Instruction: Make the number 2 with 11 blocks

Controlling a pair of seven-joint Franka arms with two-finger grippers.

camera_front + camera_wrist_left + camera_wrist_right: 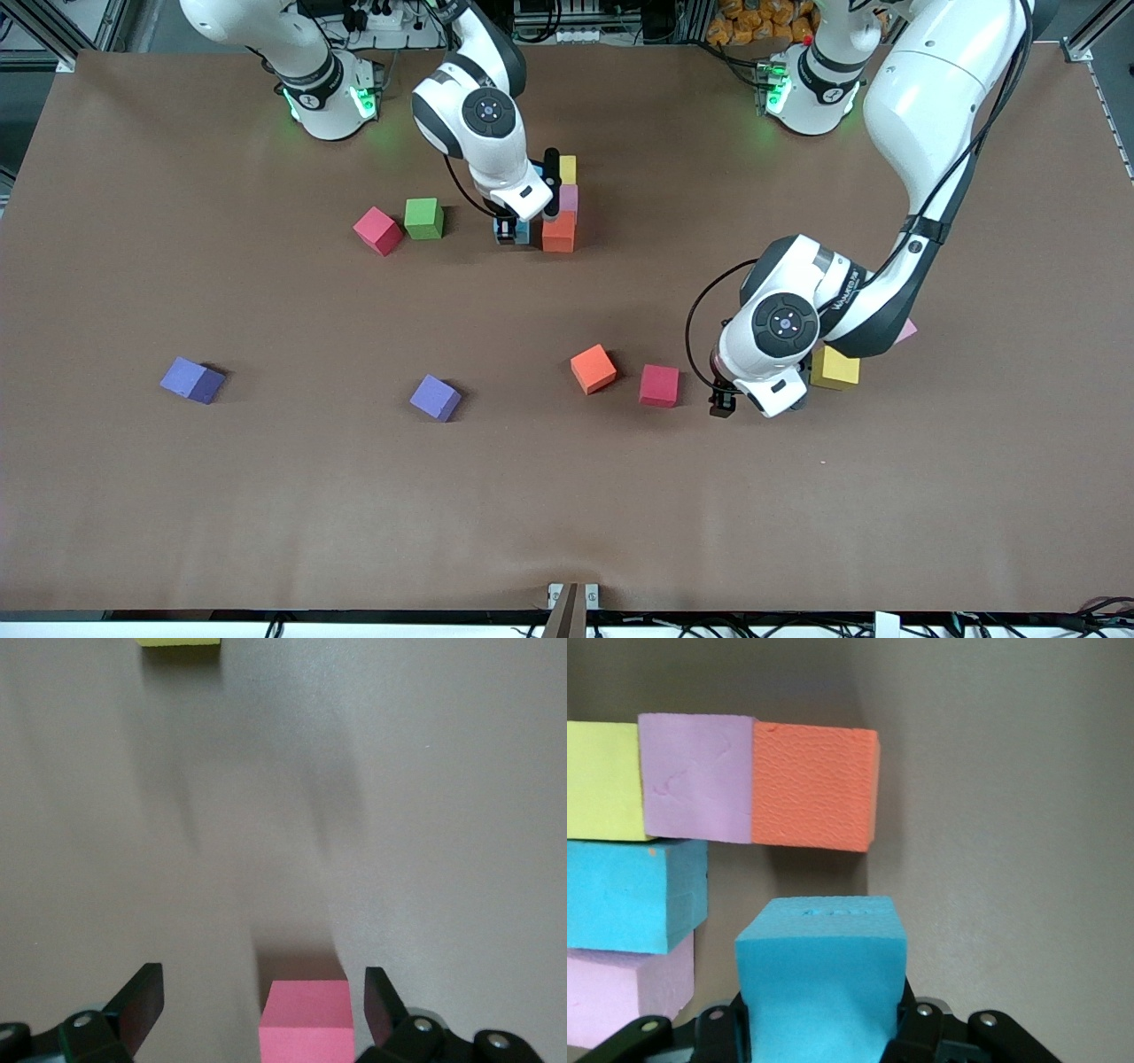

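Note:
My right gripper (516, 229) (819, 1028) is shut on a cyan block (821, 957), low beside a group of adjoining blocks. That group has a row of yellow (602, 780), pale pink (695, 775) and orange (815, 784) (558, 232), with a cyan block (633, 895) and another pale pink one (629, 992) alongside. A small gap separates the held block from the orange one. My left gripper (791, 399) (262, 974) is open well above a pink block (306, 1019), which is hidden under the hand in the front view.
Loose on the table are a red block (376, 230) beside a green cube (423, 218), two purple blocks (192, 380) (435, 397), an orange block (593, 369), a red block (659, 385) and a yellow block (834, 368) (177, 641). A pink corner (905, 331) peeks out by the left arm.

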